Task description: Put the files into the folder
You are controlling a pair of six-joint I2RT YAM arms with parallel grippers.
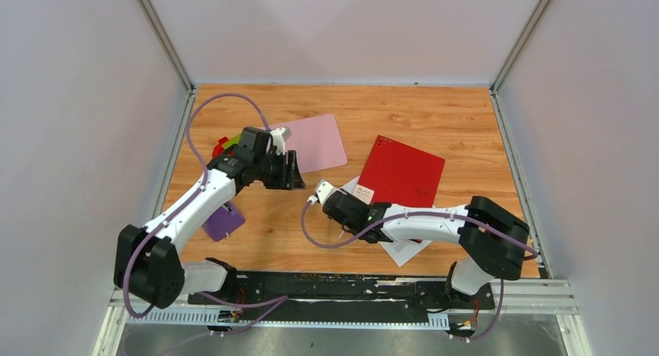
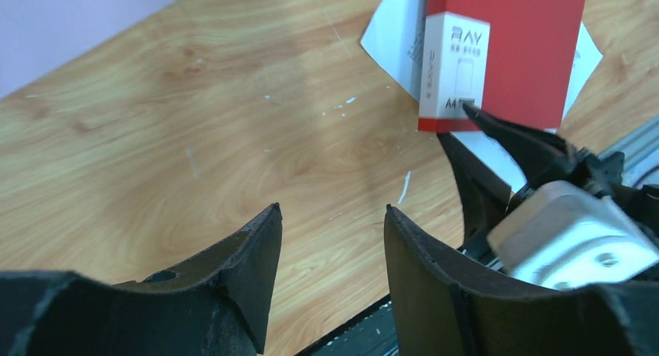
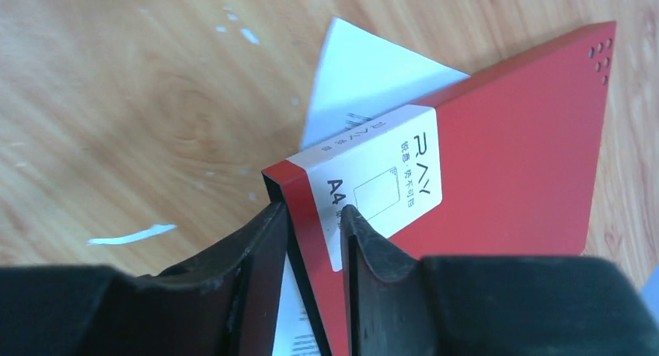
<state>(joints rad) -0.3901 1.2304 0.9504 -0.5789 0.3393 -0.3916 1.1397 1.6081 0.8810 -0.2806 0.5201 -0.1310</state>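
wooden table (image 1: pixel 435 115) in view: folder (image 3: pixel 513 154) corner is pinched by right gripper (image 3: pixel 312 216), files (image 3: pixel 365 68) are lying beneath it, left gripper (image 2: pixel 330 224) is spread, empty. if both covers are caught, sheets could be dragged.

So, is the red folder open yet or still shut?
Shut, it seems: the red folder lies flat in one piece on top of the files, whose corners stick out beneath. The right gripper straddles its labelled corner.

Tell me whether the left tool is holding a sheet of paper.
No; the left tool is open, with only bare table showing between its jaws.
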